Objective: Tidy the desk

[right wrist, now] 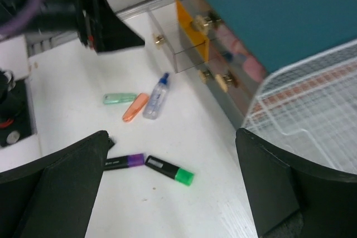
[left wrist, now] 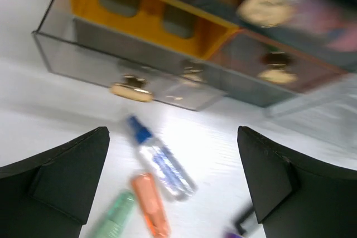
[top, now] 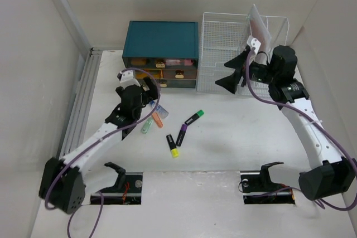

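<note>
Table (top: 234, 143): white, stiff and smooth, filling the view; likely slippery. Not a thing to grip, its litter is.
Litter: light and round, likely to roll; take mid-barrel. Spray bottle (left wrist: 162, 160), orange highlighter (left wrist: 149, 204) and purple marker (top: 182, 134), centre toward 9 o'clock.
Left pincer (left wrist: 172, 137): spread, empty, over the bottle.
Right pincer (right wrist: 172, 137): spread, empty, at 1 o'clock.
In the way: teal drawer box (top: 162, 40) at 11 o'clock, wire rack (top: 223, 43) at 1.

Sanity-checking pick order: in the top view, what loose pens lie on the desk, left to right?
Mint highlighter → orange highlighter → yellow-capped marker → purple-capped marker → green-capped marker.
</note>
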Robot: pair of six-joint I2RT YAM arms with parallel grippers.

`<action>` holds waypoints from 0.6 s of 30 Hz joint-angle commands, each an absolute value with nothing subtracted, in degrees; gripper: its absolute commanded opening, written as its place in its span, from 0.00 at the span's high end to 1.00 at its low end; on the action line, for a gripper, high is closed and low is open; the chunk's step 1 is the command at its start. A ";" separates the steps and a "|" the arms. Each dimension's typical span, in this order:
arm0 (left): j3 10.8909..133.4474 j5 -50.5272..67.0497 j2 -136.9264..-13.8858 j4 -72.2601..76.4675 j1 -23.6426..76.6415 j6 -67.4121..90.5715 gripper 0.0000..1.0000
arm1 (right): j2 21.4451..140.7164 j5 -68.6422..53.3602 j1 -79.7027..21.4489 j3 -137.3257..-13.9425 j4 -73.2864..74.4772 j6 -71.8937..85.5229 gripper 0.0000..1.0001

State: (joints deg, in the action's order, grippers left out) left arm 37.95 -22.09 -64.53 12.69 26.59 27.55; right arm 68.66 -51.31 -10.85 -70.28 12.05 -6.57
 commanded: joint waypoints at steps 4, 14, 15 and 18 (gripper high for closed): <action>40.25 -15.56 -44.67 5.72 28.21 27.43 0.02 | 71.98 -49.24 -21.42 -70.58 18.19 -18.45 0.11; 35.77 -23.99 -25.58 5.10 28.21 14.33 0.16 | 87.85 -24.36 -41.83 -72.06 13.45 -16.19 0.42; 35.77 -24.52 -25.58 5.10 28.21 13.80 0.17 | 89.80 -21.65 -43.92 -73.29 12.93 -15.65 0.42; 35.77 -23.30 -24.26 5.19 26.81 13.80 0.18 | 97.43 -16.89 -46.49 -77.86 11.69 -12.14 0.44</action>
State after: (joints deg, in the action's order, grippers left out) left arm 36.40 -21.89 -24.88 5.23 27.57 16.29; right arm 93.45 -24.84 -44.21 -72.62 15.55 -15.42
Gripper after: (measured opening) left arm 0.826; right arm 0.561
